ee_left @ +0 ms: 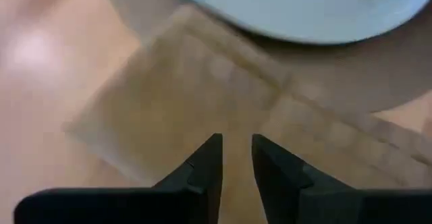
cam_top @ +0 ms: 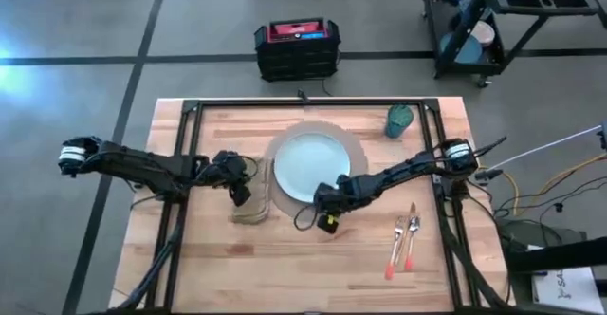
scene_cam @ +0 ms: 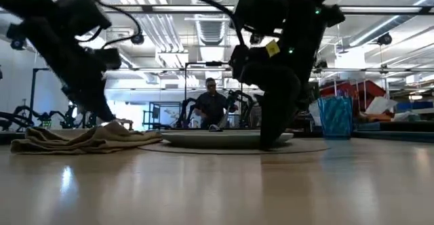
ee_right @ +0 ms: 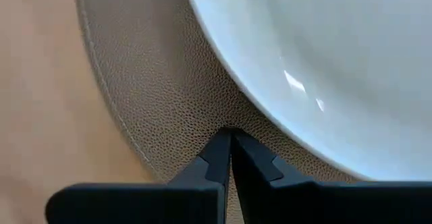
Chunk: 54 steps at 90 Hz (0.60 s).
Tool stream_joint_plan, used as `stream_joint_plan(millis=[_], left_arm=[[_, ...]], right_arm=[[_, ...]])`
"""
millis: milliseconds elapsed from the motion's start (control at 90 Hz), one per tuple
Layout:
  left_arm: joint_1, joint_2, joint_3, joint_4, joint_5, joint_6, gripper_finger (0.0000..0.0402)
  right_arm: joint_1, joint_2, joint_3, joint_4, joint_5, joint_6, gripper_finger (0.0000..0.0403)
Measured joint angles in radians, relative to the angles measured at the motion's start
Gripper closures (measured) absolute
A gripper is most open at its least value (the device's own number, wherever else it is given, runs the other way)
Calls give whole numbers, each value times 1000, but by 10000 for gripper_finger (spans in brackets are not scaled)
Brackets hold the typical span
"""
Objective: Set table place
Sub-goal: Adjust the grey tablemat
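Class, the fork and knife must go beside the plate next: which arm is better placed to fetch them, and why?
The right. Fork and knife lie on the table's right side, nearer the right tool at the mat's edge. The left tool hovers over the napkin, across the plate.

Round pale blue plate (cam_top: 308,163) on round tan pebble-grained mat (ee_right: 169,102). Tan cloth napkin (cam_top: 252,204). Teal ribbed cup (cam_top: 399,120). Orange-handled fork and knife (cam_top: 401,246). Light-wood striped table (cam_top: 285,268).
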Motion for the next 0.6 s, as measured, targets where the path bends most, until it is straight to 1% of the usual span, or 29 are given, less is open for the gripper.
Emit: stream_joint_plan(millis=[111, 244, 389, 522, 600], left_arm=[[-7, 32, -48, 145, 8, -29, 340], [-6, 90, -82, 269, -6, -34, 338], [-5, 181, -86, 285, -118, -34, 337], [-5, 275, -83, 343, -233, -38, 341], [-4, 320, -83, 394, -280, -41, 342]], right_arm=[[25, 1, 4, 1, 0, 21, 403], [40, 1, 4, 1, 2, 49, 403], [56, 1, 4, 1, 4, 66, 403], [65, 1, 4, 2, 5, 69, 403], [65, 1, 4, 2, 6, 72, 403]])
